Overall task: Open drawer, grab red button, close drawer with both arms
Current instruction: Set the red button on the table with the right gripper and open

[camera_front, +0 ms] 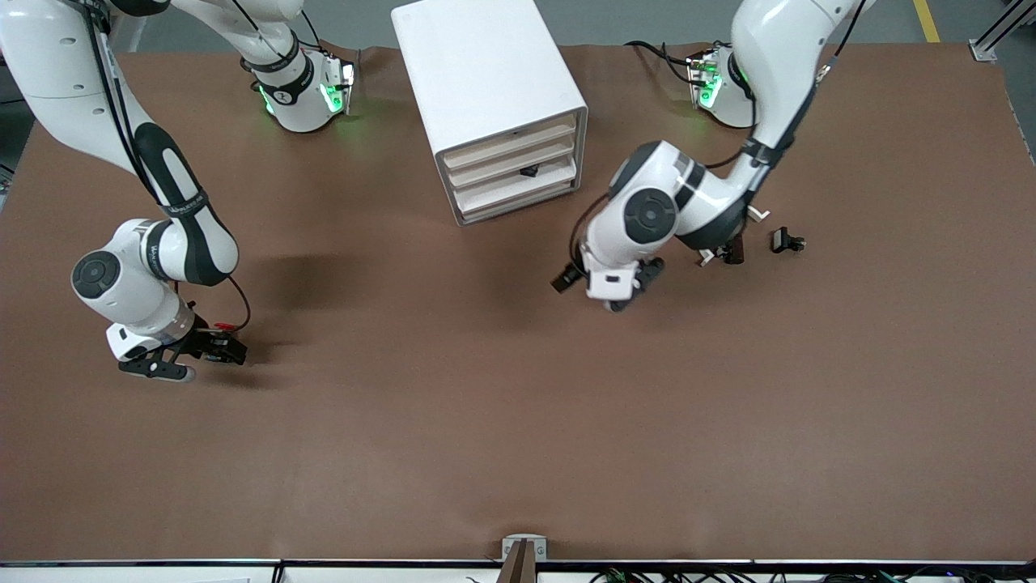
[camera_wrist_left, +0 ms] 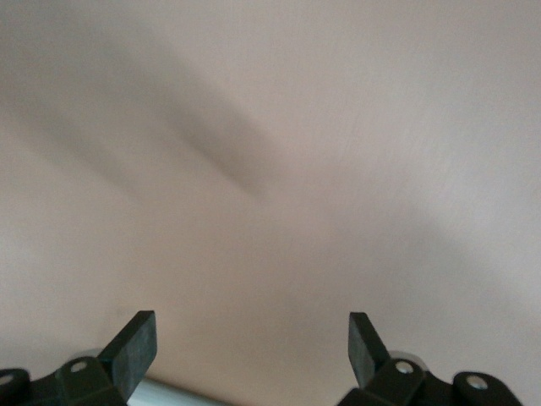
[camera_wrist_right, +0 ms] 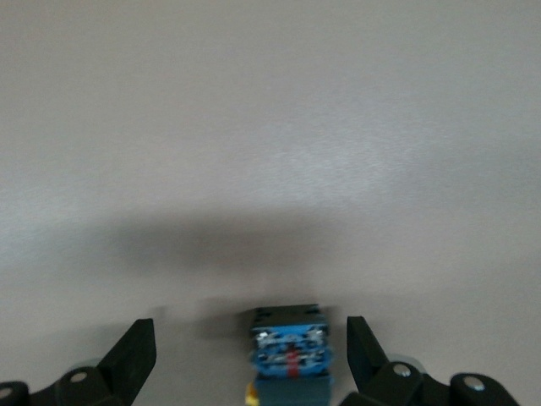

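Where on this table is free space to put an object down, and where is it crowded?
The table is bare across its whole stretch nearest the front camera, and between the right gripper and left gripper. It is crowded around the small black parts beside the left arm, and in front of the cabinet.

Both arms were built of large, glossy white rounded shells broken by black bands at the joints, and each elbow carried a round black cap. The right arm [camera_front: 154, 243] bore small pale lettering on the black band of its forearm, with a thin black cable running along its upper link and a loop of dark cable near the wrist. The left arm [camera_front: 672, 202] trailed a black cable too. Both bases glowed green. The right gripper [camera_front: 174, 360] and left gripper [camera_front: 627, 295] were black — each wrist view showed two matte, wedge-tipped fingers [camera_wrist_left: 135, 347] with silver screws in their mounts.
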Tool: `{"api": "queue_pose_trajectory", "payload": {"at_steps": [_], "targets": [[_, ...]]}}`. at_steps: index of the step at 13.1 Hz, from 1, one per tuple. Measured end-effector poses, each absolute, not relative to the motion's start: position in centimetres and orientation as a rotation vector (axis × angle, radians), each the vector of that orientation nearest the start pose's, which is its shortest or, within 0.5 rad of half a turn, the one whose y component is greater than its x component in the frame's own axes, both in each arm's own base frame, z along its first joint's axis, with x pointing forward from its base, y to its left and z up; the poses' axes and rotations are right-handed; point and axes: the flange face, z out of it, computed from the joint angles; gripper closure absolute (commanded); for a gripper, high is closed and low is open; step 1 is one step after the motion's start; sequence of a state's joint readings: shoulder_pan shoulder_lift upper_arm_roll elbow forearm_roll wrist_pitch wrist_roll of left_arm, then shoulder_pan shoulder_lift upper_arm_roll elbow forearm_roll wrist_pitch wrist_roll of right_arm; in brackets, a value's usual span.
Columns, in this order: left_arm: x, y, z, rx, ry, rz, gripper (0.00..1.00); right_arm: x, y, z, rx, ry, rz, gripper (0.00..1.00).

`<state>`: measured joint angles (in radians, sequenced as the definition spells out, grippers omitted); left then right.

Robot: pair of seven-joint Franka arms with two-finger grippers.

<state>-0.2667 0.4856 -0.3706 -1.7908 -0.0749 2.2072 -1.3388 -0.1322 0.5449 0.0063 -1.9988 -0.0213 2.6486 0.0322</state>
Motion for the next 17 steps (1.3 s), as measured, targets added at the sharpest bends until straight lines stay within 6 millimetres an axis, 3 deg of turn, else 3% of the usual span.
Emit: {"api": "queue_pose_trajectory", "payload": {"at_steps": [5, 8, 10, 12, 15, 17], "targets": [[60.9, -26.6, 33.5, -2.873, -1.248, 0.038, 0.0, 64.1, -2.0, 26.2, -3.142, 0.222, -0.033, 0.0], [64.2, -21.0, 38.5, -2.819, -1.261, -0.05, 0.0, 64.0, 0.1, 30.1, -3.148, 0.183, 0.011, 0.0], [65.1, -18.9, 43.1, -2.841, -1.163, -0.057, 0.0, 63.6, 0.4, 33.7, -3.153, 0.174, 0.123, 0.0], [65.0, -16.9, 47.3, -2.839, -1.066, -0.021, 0.0, 63.0, 0.3, 38.8, -3.154, 0.165, 0.244, 0.0], [65.0, -10.8, 51.8, -2.873, -0.911, -0.004, 0.0, 62.0, -0.1, 46.8, -3.15, 0.122, 0.36, 0.0], [64.2, -6.4, 54.9, -2.927, -0.776, 0.015, 0.0, 61.7, -0.8, 50.4, -3.147, 0.072, 0.383, 0.0]]}}
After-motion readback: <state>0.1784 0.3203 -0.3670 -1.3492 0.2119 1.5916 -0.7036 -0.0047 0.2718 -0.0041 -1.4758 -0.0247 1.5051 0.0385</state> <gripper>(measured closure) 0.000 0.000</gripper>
